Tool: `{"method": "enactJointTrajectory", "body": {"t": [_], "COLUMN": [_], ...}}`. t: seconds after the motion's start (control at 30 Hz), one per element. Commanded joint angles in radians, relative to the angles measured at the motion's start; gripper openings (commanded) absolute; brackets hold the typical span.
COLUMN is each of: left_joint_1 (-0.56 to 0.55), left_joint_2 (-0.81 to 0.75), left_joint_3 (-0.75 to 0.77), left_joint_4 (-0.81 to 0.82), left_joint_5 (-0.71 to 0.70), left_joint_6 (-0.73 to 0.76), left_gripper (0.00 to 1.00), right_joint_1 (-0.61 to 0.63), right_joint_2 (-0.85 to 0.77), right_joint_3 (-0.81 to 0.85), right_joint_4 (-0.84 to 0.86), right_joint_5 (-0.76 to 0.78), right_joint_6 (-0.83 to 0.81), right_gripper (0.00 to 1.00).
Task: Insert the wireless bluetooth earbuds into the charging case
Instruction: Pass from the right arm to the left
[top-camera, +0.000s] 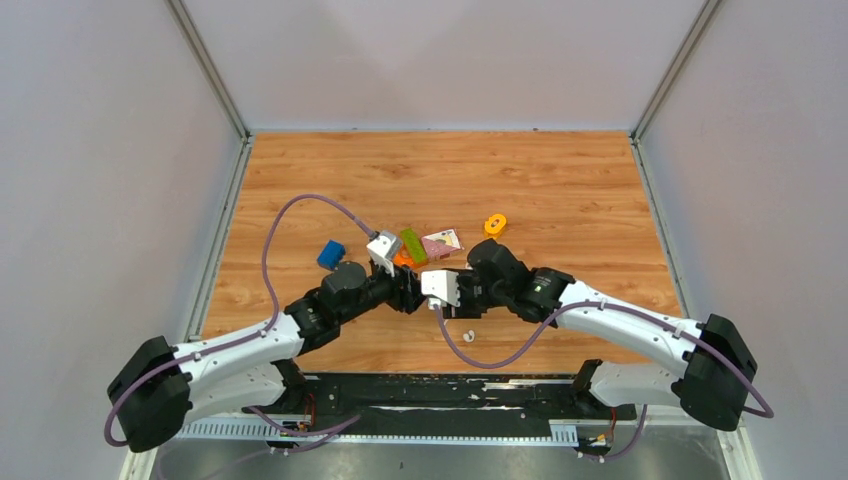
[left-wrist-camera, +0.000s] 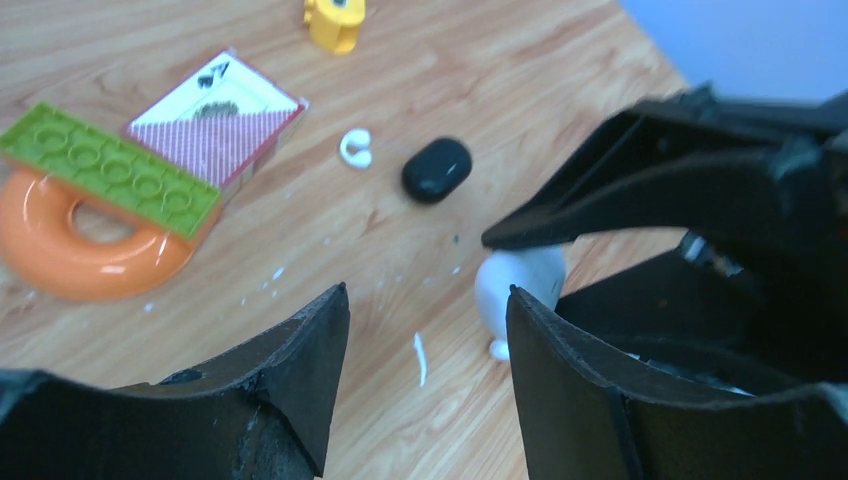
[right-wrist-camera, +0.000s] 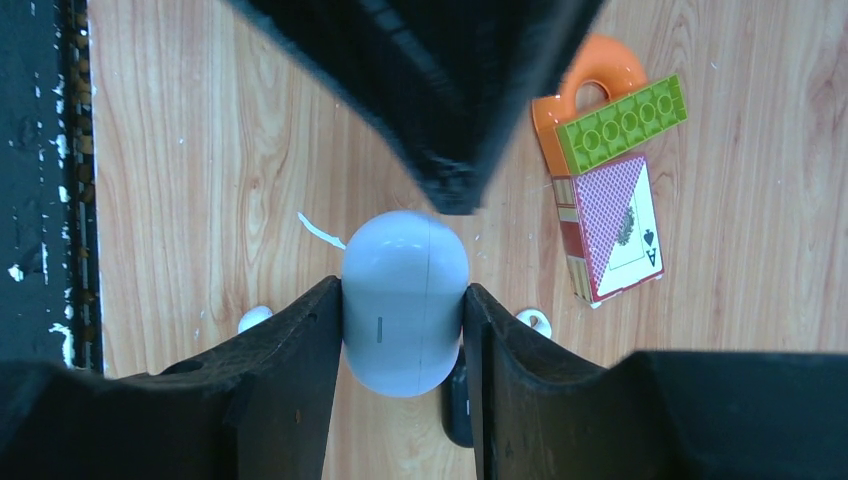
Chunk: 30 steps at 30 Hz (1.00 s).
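My right gripper (right-wrist-camera: 403, 290) is shut on a closed pale grey oval charging case (right-wrist-camera: 404, 330), holding it by its two long sides well above the wood. My left gripper (left-wrist-camera: 428, 295) is open and empty right in front of that case (left-wrist-camera: 520, 280), one of its fingers (right-wrist-camera: 440, 110) over the case's far end. Two white earbuds (right-wrist-camera: 254, 318) (right-wrist-camera: 533, 322) lie on the table on either side of the case. A closed black case (left-wrist-camera: 437, 169) lies beyond it, next to a white earbud (left-wrist-camera: 355, 148). No black earbuds are in view. Both grippers (top-camera: 420, 295) meet at the table's middle.
An orange ring (left-wrist-camera: 70, 250) with a green studded brick (left-wrist-camera: 110, 165) on it and a playing-card box (left-wrist-camera: 215, 115) lie just behind the grippers. A yellow piece (top-camera: 495, 224) and a blue block (top-camera: 331, 254) lie further off. Glints of light dot the wood.
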Motion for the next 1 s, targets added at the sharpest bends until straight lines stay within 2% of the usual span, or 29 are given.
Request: {"method": "enactJointTrajectory", "body": {"t": [0.0,0.1,0.33,0.57,0.8,0.9,0.97], "left_joint_1": [0.088,0.094,0.094,0.096,0.102,0.102,0.105], "left_joint_2": [0.053,0.115,0.215,0.284,0.347,0.36,0.356], "left_joint_3": [-0.041,-0.042,-0.031,-0.039,-0.026,-0.027,-0.031], "left_joint_4": [0.315,0.38,0.391,0.461,0.522,0.538,0.538], "left_joint_5": [0.275,0.32,0.353,0.392,0.452,0.458,0.45], "left_joint_6": [-0.119,-0.151,-0.166,-0.222,-0.271,-0.282,-0.277], "left_gripper": [0.66,0.65,0.64,0.56,0.54,0.48,0.41], "right_joint_1": [0.006,0.014,0.024,0.03,0.038,0.041,0.04], "right_joint_2": [-0.018,-0.014,-0.01,-0.005,0.004,0.007,0.011], "right_joint_3": [-0.004,-0.005,-0.002,0.001,0.001,0.0,0.0], "right_joint_4": [0.043,0.046,0.05,0.052,0.054,0.055,0.056], "right_joint_5": [0.027,0.03,0.037,0.041,0.056,0.058,0.063], "right_joint_6": [-0.04,-0.043,-0.042,-0.04,-0.038,-0.038,-0.039], "right_gripper": [0.38,0.38,0.38,0.38,0.38,0.38,0.4]}}
